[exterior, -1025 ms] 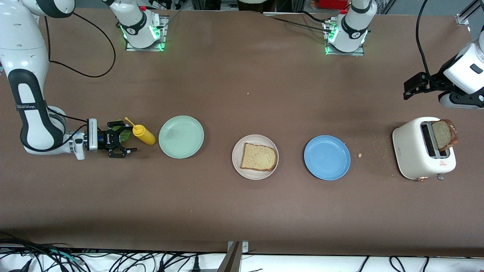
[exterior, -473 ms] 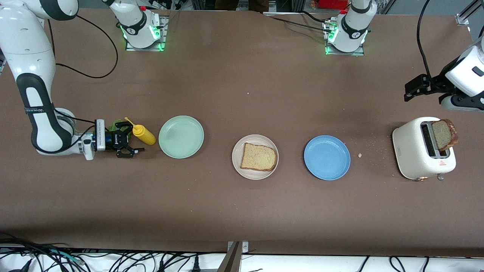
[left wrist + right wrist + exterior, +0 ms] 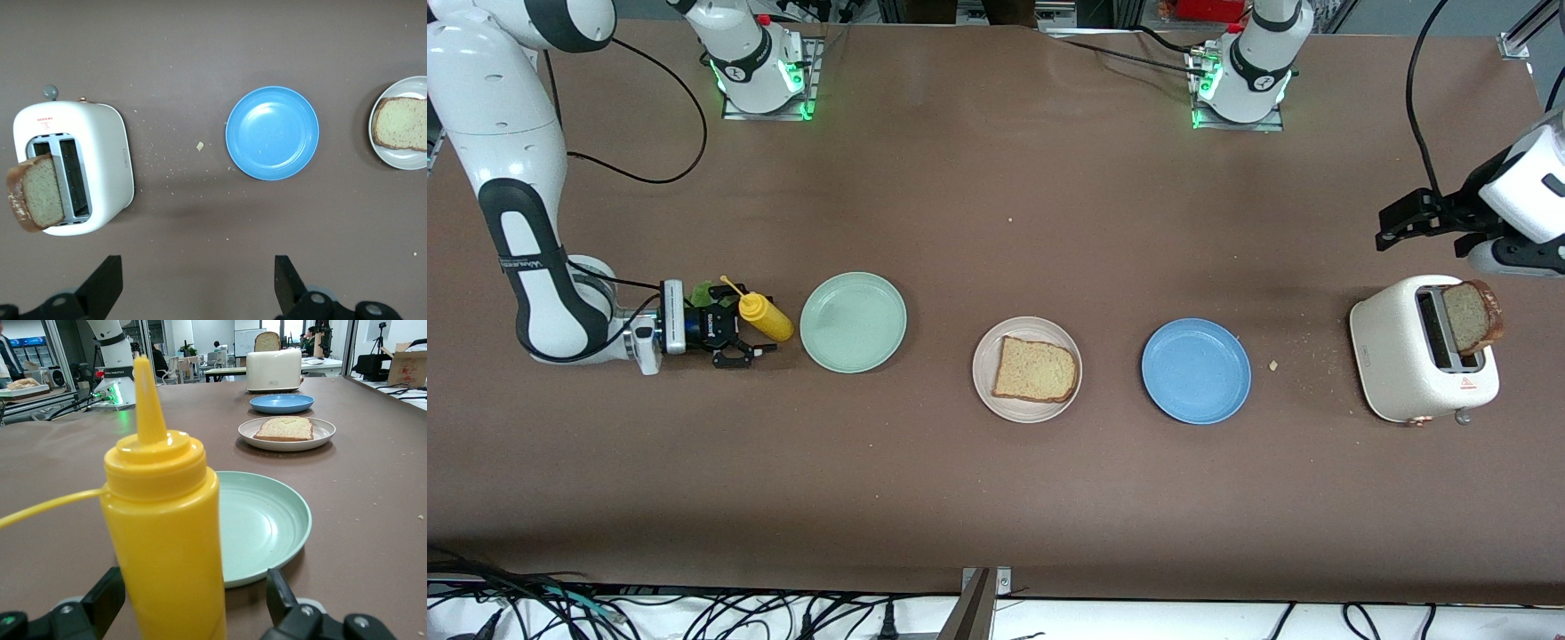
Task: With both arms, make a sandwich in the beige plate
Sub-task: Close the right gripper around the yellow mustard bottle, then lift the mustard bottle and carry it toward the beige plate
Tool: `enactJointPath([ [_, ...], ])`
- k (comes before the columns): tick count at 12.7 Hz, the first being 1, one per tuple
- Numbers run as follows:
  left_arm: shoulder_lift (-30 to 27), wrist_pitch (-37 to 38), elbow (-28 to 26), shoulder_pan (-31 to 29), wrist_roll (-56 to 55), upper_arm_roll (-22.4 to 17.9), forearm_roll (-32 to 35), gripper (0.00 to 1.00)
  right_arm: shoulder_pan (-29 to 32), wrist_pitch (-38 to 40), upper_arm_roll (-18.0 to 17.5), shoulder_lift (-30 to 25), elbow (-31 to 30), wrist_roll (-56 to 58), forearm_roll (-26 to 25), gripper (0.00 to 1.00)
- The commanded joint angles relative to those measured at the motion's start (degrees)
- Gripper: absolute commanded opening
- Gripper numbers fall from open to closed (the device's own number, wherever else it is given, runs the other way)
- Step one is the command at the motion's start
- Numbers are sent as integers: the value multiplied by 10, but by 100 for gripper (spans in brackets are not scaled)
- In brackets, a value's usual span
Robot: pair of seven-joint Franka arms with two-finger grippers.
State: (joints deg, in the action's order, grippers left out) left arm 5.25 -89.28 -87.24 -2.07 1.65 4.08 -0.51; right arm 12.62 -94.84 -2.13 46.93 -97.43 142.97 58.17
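My right claw [image 3: 749,340] sits low on the counter [image 3: 996,498] at the frame's left edge, fingers spread around the yellow mustard bottle [image 3: 763,316] without pinching it; lettuce [image 3: 699,292] lies beside it. My left claw [image 3: 1389,227] waits open, upper right, above the toaster [image 3: 1400,360] holding a bread slice [image 3: 1469,316]. At center, the beige plate [image 3: 985,369] carries one bread slice [image 3: 1036,370], between the green plate [image 3: 853,322] and blue plate [image 3: 1196,371].

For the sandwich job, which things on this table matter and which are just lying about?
Belongs:
beige plate
bread slice on it
slice in the toaster
toaster
lettuce
right gripper open around the mustard bottle
left gripper, open

Lying about:
mint green plate
blue plate
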Motion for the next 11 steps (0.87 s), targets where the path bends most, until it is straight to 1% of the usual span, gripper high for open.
enactJointPath([
  [1, 4, 2, 9, 0, 13, 1, -6, 100, -1, 3, 0, -2, -5, 6, 15, 62],
  [2, 4, 0, 11, -7, 13, 0, -12, 100, -1, 3, 0, -2, -5, -1, 15, 47],
  [3, 5, 0, 10, -8, 13, -1, -20, 100, -4, 4, 0, -2, -6, -14, 15, 45],
  [5, 10, 0, 10, -4, 13, 0, -18, 100, -5, 1, 0, -2, -5, -17, 16, 36],
  [7, 11, 0, 10, -6, 13, 0, -21, 100, -5, -3, 1, -5, -1, -41, 16, 36],
  [8, 13, -1, 10, -6, 13, 0, -20, 100, -5, -4, 1, -8, 1, -51, 15, 30],
  [11, 18, -1, 11, -7, 13, 0, -15, 100, -7, -4, 1, -17, 14, -112, 9, 28],
])
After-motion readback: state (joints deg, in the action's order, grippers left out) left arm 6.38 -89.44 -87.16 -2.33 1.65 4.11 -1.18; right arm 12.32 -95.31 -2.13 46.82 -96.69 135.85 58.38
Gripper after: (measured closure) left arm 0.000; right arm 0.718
